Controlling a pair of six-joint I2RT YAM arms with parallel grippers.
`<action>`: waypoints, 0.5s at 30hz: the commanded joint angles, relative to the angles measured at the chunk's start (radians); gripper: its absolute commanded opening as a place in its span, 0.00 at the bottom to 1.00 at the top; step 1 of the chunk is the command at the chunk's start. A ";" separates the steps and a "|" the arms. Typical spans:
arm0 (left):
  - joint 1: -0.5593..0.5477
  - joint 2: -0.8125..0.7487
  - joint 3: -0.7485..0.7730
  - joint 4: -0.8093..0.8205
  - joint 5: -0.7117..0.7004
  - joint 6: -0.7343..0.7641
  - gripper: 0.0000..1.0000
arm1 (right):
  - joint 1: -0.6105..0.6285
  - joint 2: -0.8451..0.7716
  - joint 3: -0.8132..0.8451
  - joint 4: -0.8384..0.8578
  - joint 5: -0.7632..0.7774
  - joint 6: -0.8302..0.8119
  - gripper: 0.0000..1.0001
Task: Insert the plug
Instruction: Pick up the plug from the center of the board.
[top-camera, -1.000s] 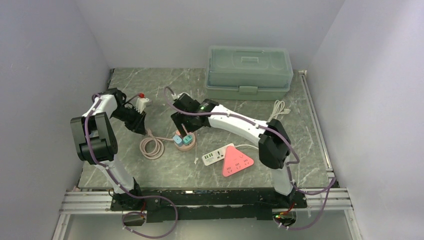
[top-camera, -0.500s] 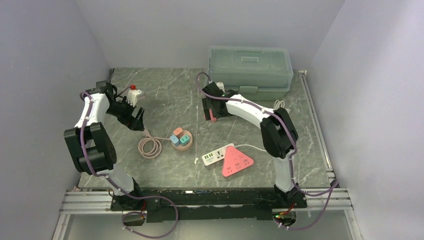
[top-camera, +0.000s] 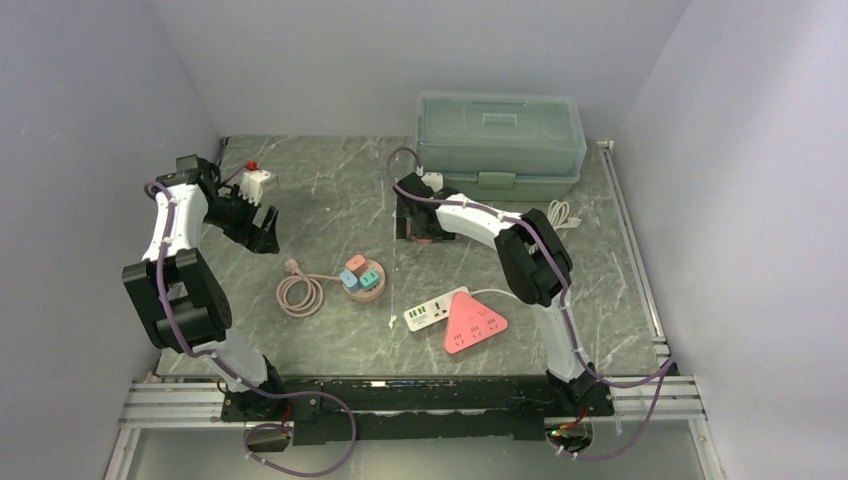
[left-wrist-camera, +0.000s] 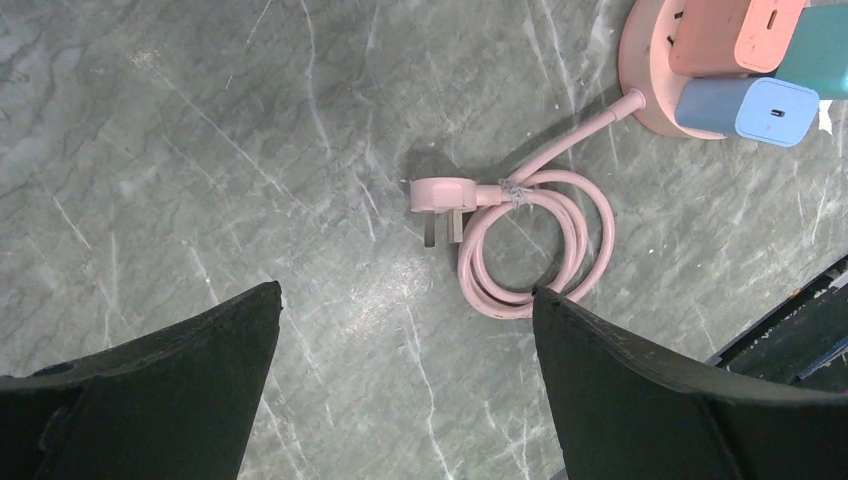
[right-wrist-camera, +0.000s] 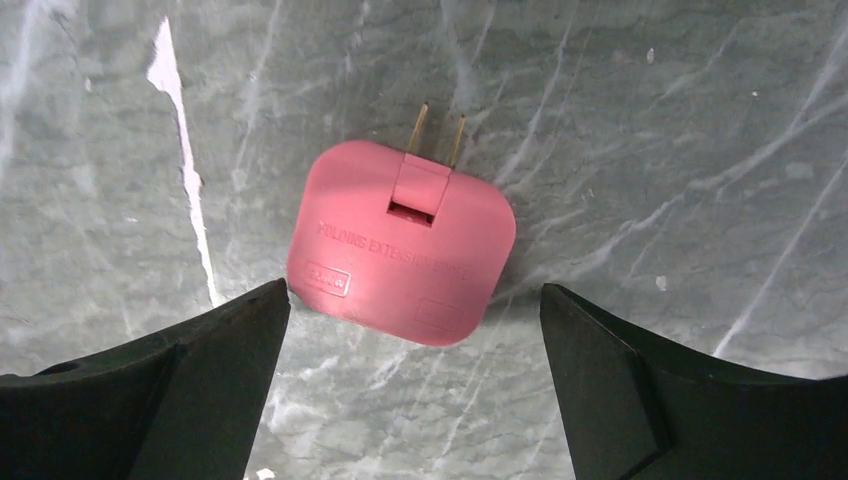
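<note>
Marble table (top-camera: 330, 190) bears a pink adapter (right-wrist-camera: 400, 245), prongs out, centred under the right gripper (right-wrist-camera: 408, 292), jaws wide, probably for grasping; the left gripper (left-wrist-camera: 405, 295) hangs equally wide over a corded plug (left-wrist-camera: 440, 192).

The tabletop (right-wrist-camera: 650, 120) looked like polished grey marble, faintly glossy. The pink adapter (right-wrist-camera: 400, 245) was matt plastic with brassy metal prongs (right-wrist-camera: 419, 128). The box (top-camera: 498, 140), upper right, was translucent, smooth plastic.

Grey marble table (right-wrist-camera: 700, 120), white-veined. Rose-pink adapter (right-wrist-camera: 400, 262), brass prongs (right-wrist-camera: 421, 127). Pale pink cord (left-wrist-camera: 600, 230). Coral, teal and blue chargers (left-wrist-camera: 750, 105). Mint-green box (top-camera: 498, 135).
</note>
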 joint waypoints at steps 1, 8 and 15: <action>0.010 -0.041 0.024 -0.015 0.017 -0.015 1.00 | 0.000 0.026 0.068 0.040 0.008 0.076 1.00; 0.014 -0.029 0.044 -0.005 0.014 -0.041 1.00 | 0.000 0.065 0.105 0.047 0.009 0.097 0.92; 0.024 -0.049 0.059 0.014 -0.006 -0.038 1.00 | 0.000 0.067 0.084 0.042 0.036 0.083 0.64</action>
